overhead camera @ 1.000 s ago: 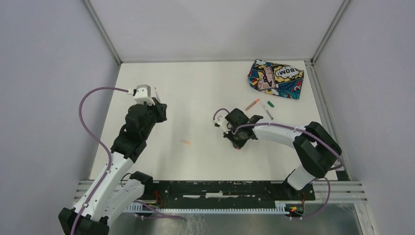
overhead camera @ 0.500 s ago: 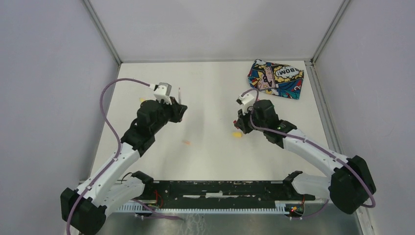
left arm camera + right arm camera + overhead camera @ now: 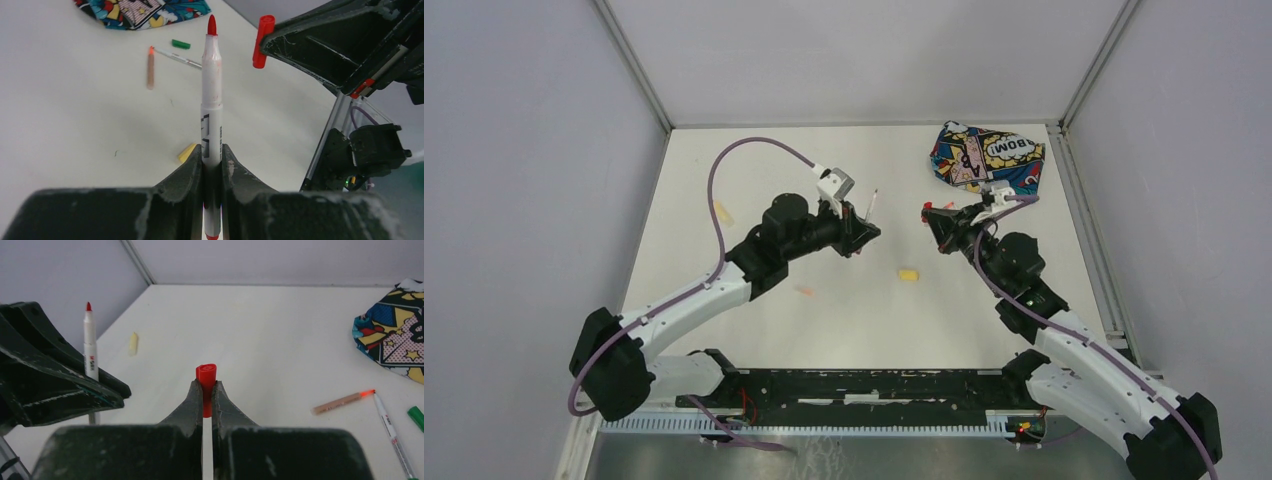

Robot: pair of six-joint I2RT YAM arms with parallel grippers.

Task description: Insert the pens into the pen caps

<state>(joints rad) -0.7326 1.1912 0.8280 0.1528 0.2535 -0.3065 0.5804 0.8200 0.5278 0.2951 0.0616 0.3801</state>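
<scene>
My left gripper [image 3: 864,228] is shut on a whitish pen [image 3: 212,95] with a red tip, which stands up between its fingers [image 3: 212,155]. My right gripper [image 3: 205,387] is shut on the red pen cap [image 3: 206,377]. Both hover above the table's middle, facing each other a short gap apart, with the cap [image 3: 262,40] just right of the pen tip. An orange pen [image 3: 342,401], a white green-ended pen [image 3: 392,435] and a green cap [image 3: 416,417] lie near the pouch. A yellow cap [image 3: 908,274] and an orange cap [image 3: 804,291] lie mid-table. A yellow pen [image 3: 722,213] lies at the left.
A comic-print fabric pouch [image 3: 986,160] lies at the back right corner. Grey walls enclose the white table [image 3: 844,330] on three sides, and a black rail [image 3: 874,385] runs along the near edge.
The left arm has swung inward and the right arm up. The left carried the pen rightward from the left side. The right lifted the red cap from mid-table toward the back; they now face each other.
</scene>
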